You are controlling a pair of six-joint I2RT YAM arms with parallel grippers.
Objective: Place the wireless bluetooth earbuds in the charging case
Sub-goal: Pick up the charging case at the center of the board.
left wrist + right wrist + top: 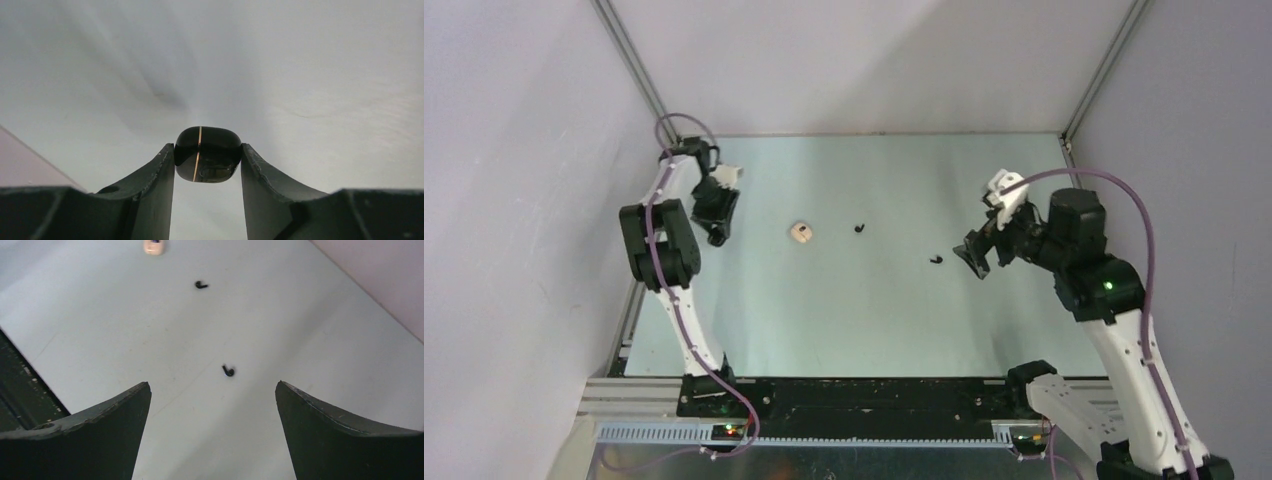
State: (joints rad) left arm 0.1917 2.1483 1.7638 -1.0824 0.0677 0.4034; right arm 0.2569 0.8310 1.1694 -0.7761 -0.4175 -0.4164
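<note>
Earbuds (pixel 937 260) black, two loose mid-table | cream case (pixel 801 233) nearby | left claw (pixel 207 151) pinches black case (pixel 210 142) | right claw (pixel 212 386) spread

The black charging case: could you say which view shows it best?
Left wrist: the black charging case, seam visible, fills the left gripper. Top external loses it against the dark gripper; right wrist omits it.

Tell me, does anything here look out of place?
Two black earbuds lie loose and apart on the table, while the left gripper clamps a black case that looks shut.
</note>
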